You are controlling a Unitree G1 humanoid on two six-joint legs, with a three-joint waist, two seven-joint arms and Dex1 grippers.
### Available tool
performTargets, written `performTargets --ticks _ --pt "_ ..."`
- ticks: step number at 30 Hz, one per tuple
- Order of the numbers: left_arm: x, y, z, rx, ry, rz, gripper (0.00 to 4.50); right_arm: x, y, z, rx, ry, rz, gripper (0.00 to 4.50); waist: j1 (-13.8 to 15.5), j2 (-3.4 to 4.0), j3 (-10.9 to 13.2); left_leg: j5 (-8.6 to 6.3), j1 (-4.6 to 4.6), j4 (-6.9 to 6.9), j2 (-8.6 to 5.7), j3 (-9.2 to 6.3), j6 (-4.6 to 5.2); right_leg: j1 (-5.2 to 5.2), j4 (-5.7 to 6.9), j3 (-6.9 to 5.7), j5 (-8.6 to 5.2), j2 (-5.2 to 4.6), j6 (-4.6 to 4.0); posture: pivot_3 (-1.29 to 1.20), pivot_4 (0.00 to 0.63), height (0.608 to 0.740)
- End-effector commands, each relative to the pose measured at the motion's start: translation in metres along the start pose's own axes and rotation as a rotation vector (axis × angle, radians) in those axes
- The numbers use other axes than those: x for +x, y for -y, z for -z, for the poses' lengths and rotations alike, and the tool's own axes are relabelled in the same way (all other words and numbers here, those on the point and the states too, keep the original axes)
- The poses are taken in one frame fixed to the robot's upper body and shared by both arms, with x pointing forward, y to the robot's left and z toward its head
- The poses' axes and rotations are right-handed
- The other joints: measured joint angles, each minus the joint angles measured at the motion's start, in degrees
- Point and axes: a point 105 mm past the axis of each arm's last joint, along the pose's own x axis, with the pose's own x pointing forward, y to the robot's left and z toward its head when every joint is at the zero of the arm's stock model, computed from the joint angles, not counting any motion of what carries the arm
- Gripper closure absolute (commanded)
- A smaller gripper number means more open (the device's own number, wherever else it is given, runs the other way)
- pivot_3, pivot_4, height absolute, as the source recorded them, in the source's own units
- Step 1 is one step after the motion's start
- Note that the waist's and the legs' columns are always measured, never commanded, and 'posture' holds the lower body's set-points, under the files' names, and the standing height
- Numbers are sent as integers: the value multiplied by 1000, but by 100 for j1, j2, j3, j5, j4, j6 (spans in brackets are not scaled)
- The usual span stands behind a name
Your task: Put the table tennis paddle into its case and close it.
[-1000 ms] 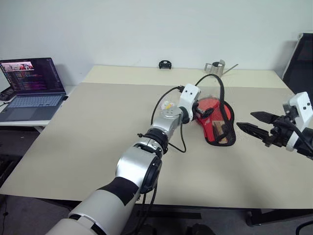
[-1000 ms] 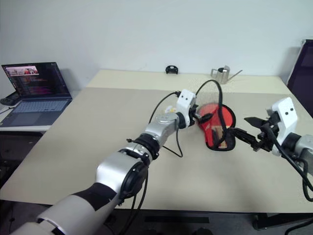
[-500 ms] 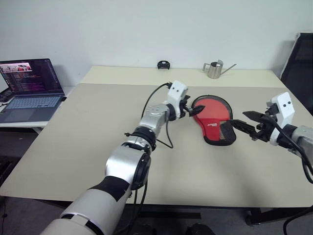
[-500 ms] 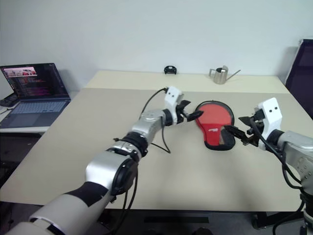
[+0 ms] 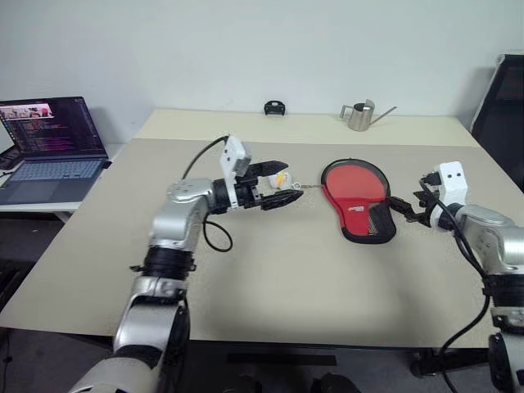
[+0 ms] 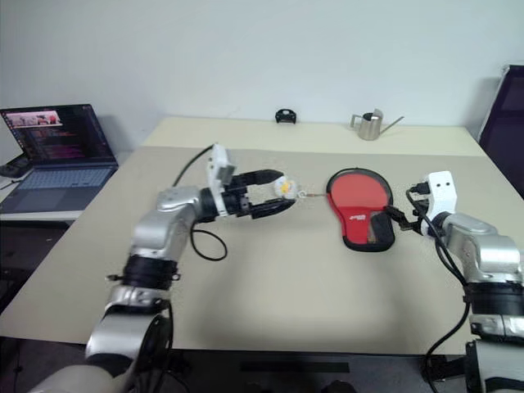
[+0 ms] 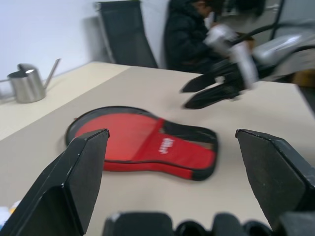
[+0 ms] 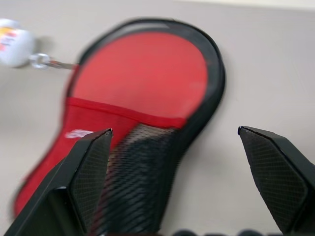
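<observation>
Case (image 5: 358,199) lies flat on the table (image 5: 246,270), no longer lifted; left gripper (image 5: 277,182) has pulled away empty, fingers spread; right gripper (image 5: 401,209) spread near its handle end.

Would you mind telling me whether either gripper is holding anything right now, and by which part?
Nothing is held. The left gripper and right gripper both have open jaws, apart from the case lying flat on the table.

Left arm: bent, forearm level | left claw (image 5: 278,182): fingers spread, empty, pointing right | right arm: extended forward | right claw (image 5: 399,210): fingers spread, empty
</observation>
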Motion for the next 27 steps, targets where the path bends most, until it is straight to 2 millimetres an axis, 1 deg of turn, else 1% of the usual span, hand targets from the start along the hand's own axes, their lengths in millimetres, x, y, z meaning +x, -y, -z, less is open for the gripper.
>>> performTargets --ticks 1,9,13,19,27 --pt "-3 7 -22 43 29 13 0 10 2 -9 -19 31 11 27 2 1 0 0 2 0 0 0 0 1 1 0 0 0 0 0 150 740" --pt "-7 2 -28 52 27 -15 0 33 -6 6 -61 -34 -22 27 -49 1 -1 0 2 0 -1 -1 0 4 -2 -3 0 0 0 0 150 740" --pt "-8 2 -30 50 24 -7 0 42 -9 13 -82 -72 -42 27 -107 1 -1 0 3 1 -1 0 0 4 -1 -2 0 0 0 0 150 740" --pt "-12 10 -28 32 -8 76 0 49 -20 21 -95 -124 -118 27 -125 3 -2 0 5 -1 1 0 -1 4 0 -1 0 1 0 0 150 740" --pt "-15 8 -29 42 -23 80 0 55 -35 30 -52 -175 -213 27 -158 4 -3 1 9 0 4 2 -1 4 1 0 0 2 -1 0 150 740"
